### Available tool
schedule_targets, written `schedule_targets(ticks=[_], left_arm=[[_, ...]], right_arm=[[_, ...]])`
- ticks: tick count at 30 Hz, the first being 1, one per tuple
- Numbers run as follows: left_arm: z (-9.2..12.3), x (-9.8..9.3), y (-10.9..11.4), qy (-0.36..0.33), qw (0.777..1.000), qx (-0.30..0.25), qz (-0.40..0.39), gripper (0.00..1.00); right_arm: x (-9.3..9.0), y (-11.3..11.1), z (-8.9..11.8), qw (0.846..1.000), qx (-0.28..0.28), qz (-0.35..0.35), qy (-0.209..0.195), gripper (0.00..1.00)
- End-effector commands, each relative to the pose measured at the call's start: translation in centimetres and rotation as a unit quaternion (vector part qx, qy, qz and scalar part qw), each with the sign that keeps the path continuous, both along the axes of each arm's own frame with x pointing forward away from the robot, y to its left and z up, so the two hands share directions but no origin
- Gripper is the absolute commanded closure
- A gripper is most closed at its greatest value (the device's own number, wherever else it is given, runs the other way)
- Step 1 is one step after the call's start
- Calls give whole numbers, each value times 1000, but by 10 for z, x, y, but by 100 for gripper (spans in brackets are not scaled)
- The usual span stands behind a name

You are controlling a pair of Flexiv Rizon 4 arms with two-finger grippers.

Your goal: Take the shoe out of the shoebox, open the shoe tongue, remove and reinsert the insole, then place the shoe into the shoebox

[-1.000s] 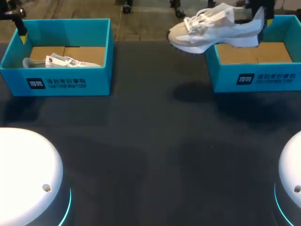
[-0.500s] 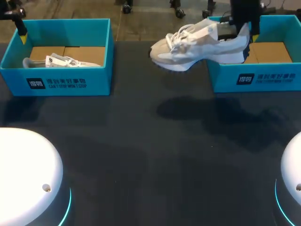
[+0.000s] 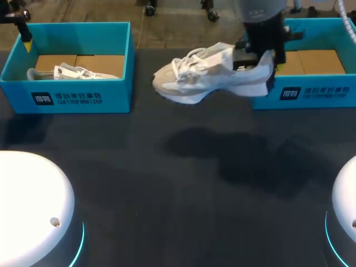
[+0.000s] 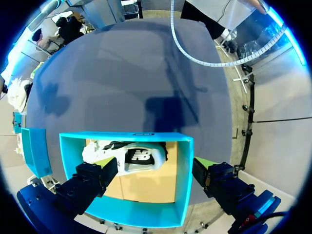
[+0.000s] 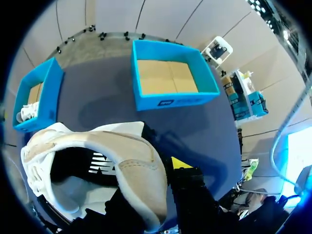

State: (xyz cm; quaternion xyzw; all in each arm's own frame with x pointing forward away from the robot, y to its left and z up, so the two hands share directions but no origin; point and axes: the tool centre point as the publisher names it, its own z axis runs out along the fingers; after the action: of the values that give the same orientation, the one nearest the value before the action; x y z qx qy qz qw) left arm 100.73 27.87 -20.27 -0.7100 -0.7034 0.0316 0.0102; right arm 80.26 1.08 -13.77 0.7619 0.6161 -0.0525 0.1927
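Shoe (image 3: 203, 78) midair, heel gripped by right pincer (image 3: 258, 60).

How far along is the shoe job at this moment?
Done: the white and beige lace-up sneaker is out of the turquoise cardboard shoebox on the right, which shows a bare bottom. In hand: the right gripper holds it by the heel above the dark table. Still to do: tongue opening, insole out and in, reboxing.
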Motion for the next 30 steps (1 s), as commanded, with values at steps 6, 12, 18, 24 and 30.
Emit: schedule_targets(ticks=[6,12,18,24,30], left_arm=[[0,-2,0,-2,1000,1,-1,0],[0,-2,0,-2,1000,1,-1,0],[0,-2,0,-2,1000,1,-1,0],[0,-2,0,-2,1000,1,-1,0],[0,-2,0,-2,1000,1,-1,0]], right_arm=[[-43,36,-6,1000,1,-12,-3,100],[-67,42,-14,1000,11,0,2,100],[-82,36,-25,1000,29,-4,6,100],[-82,36,-25,1000,29,-4,6,100],[-82,36,-25,1000,29,-4,6,100]])
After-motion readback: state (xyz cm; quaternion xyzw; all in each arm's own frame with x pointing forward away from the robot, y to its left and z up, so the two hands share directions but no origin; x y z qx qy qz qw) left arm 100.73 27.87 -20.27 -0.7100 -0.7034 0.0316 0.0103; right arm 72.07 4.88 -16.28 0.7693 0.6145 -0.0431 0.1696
